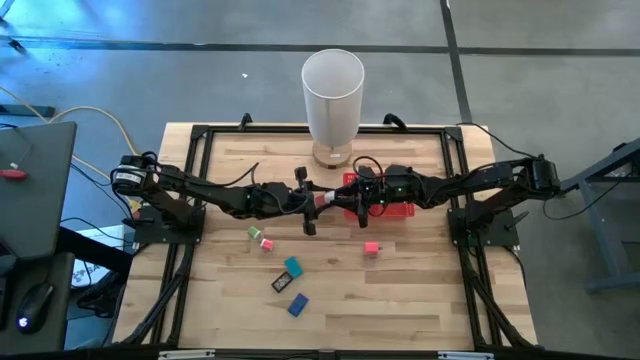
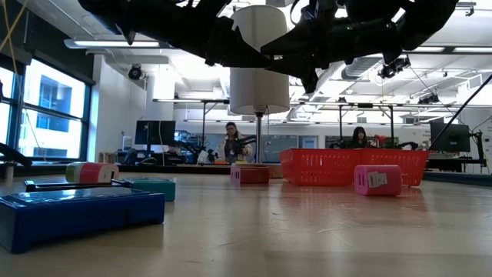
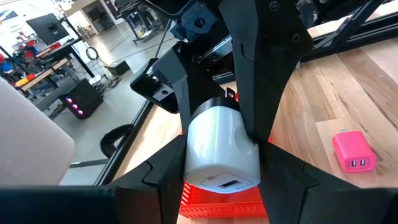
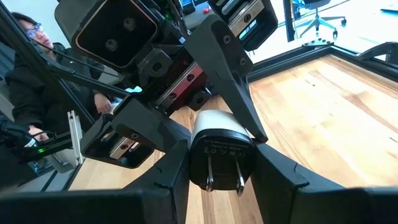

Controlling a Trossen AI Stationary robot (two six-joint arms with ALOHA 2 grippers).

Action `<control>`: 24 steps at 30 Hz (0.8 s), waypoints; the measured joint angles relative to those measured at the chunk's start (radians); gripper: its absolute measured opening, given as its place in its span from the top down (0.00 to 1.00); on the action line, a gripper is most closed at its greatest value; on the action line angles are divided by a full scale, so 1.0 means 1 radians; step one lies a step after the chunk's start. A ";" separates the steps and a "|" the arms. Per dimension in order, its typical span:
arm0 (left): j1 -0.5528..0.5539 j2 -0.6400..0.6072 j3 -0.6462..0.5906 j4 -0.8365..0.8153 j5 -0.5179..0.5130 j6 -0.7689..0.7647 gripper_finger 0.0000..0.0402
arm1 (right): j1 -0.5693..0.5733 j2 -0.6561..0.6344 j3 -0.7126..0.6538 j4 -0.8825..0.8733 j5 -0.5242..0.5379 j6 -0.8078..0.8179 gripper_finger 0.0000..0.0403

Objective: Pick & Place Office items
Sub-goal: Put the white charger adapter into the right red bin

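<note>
We're looking down on the table (image 1: pixel 420 290) and both arms meet near the middle, above the wood. The left gripper (image 3: pixel 221 146) and the right gripper (image 4: pixel 217 158) are each clamped partway closed on the same white plug adapter (image 3: pixel 221 155), one at each end, the two metal prongs facing the right wrist camera. We see them mid-air, just at 9 o'clock of the red mesh tray (image 1: pixel 392 208), which sits at 5 o'clock from the tall white cylinder (image 1: pixel 332 95). Down on the table, a pink charger block (image 1: pixel 371 248) lies alone at 6 o'clock of the tray. Over at 7 o'clock of the grippers we spot a small green and pink pair (image 1: pixel 260 238), touching or nearly so. Further towards 6 o'clock we have a teal piece (image 1: pixel 292 266), a black piece (image 1: pixel 281 284) and a blue piece (image 1: pixel 297 304), strung in a loose line, the first two touching or nearly so, the blue one apart.
</note>
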 joint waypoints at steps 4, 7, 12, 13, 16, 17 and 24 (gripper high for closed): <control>0.000 0.000 0.000 -0.001 0.012 0.000 0.59 | 0.000 0.000 0.000 -0.001 0.000 0.000 0.69; 0.000 0.000 0.000 -0.001 0.013 -0.001 0.59 | 0.000 0.000 0.000 -0.003 0.000 0.000 0.69; -0.003 0.000 0.000 -0.002 0.013 0.011 0.54 | 0.000 0.000 0.000 -0.006 0.000 -0.007 0.69; -0.003 0.000 0.000 -0.002 0.013 0.014 0.51 | 0.000 0.000 0.000 -0.006 0.001 -0.006 0.69; -0.003 0.000 0.000 -0.002 0.014 0.017 0.43 | 0.000 0.000 0.000 -0.006 0.001 -0.006 0.69; -0.003 0.000 0.000 -0.002 0.014 0.016 0.40 | 0.000 0.000 0.000 -0.006 0.001 -0.006 0.69; -0.003 0.000 0.000 -0.002 0.013 -0.070 0.28 | 0.000 0.000 0.000 -0.015 0.001 -0.019 0.69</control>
